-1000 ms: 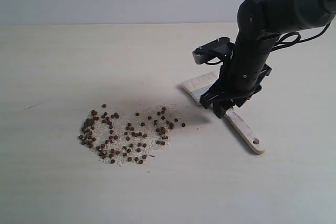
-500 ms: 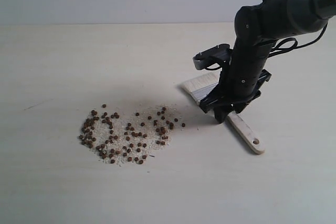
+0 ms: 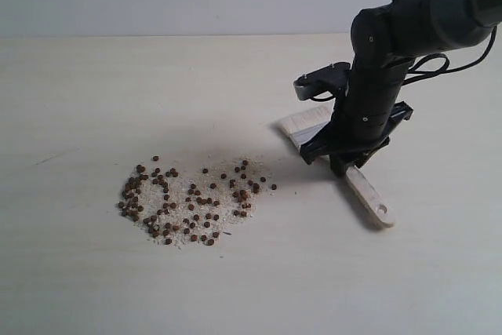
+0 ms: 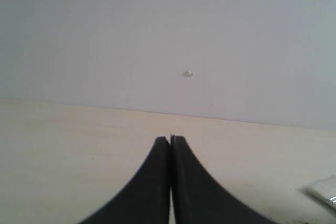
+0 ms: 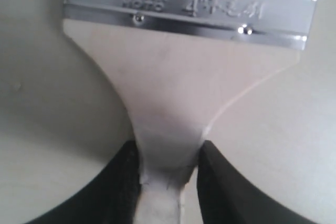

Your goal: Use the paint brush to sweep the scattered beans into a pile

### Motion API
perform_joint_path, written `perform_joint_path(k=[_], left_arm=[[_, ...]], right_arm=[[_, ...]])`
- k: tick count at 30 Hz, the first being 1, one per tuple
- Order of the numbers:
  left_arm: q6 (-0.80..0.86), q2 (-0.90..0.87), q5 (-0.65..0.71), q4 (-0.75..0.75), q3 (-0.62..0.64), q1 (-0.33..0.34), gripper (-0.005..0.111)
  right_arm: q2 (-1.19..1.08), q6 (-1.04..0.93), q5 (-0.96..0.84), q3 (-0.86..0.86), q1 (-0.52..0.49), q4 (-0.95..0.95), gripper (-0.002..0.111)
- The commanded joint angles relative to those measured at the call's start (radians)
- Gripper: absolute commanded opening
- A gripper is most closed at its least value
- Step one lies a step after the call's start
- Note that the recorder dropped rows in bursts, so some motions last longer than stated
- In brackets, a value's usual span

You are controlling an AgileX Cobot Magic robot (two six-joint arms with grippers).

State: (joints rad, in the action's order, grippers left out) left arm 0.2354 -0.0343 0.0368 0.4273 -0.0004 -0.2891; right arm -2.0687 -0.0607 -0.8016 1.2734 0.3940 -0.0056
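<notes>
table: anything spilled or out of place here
Yes: beans mixed with pale crumbs lie scattered in a loose patch on the table, left of the brush in the exterior view. The brush lies flat, with the right gripper closed on its handle neck. Nothing looks damaged.

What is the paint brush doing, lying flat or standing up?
Lying flat. The paint brush lies along the table with both ends down, and the right gripper hugs its handle from both sides.
</notes>
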Motion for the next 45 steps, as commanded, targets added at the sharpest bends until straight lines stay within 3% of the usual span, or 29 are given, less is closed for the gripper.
perform_joint_path(k=[1,12,18,20,23,31,34,37,40,45], left_arm=[[0.001,0.006,0.002,-0.003,0.0,0.004,0.0],[0.001,0.006,0.002,-0.003,0.0,0.004,0.0],[0.001,0.006,0.002,-0.003,0.0,0.004,0.0],[0.001,0.006,0.002,-0.003,0.0,0.004,0.0],[0.001,0.006,-0.155,-0.003,0.0,0.004,0.0],[-0.015,0.006,-0.392,-0.003,0.0,0.004,0.0],[-0.118,-0.023,-0.606,-0.194,-0.005,0.004,0.0],[-0.16,-0.103,-0.692,-0.355,-0.081,0.004,0.0],[-0.156,-0.287,-0.69,-0.49,-0.2,0.004,0.011],[-0.101,-0.639,-0.69,-0.794,-0.385,0.004,0.044]], right_arm=[[0.06,0.014,0.002,0.002,-0.001,-0.02,0.0],[0.201,-0.118,-0.09,0.002,-0.001,-0.014,0.0],[0.214,-0.32,-0.406,0.126,-0.001,0.165,0.0],[0.214,-0.395,-0.42,0.184,0.002,0.271,0.0],[0.218,-0.409,-0.42,0.246,0.002,0.313,0.0],[0.14,-0.474,-0.42,0.34,0.002,0.327,0.0],[0.05,-0.476,-0.42,0.41,0.002,0.322,0.0],[0.001,-0.476,-0.42,0.469,0.002,0.342,0.0],[-0.02,-0.48,-0.42,0.517,0.002,0.385,0.0],[-0.006,-0.489,-0.42,0.557,0.002,0.388,0.0]])
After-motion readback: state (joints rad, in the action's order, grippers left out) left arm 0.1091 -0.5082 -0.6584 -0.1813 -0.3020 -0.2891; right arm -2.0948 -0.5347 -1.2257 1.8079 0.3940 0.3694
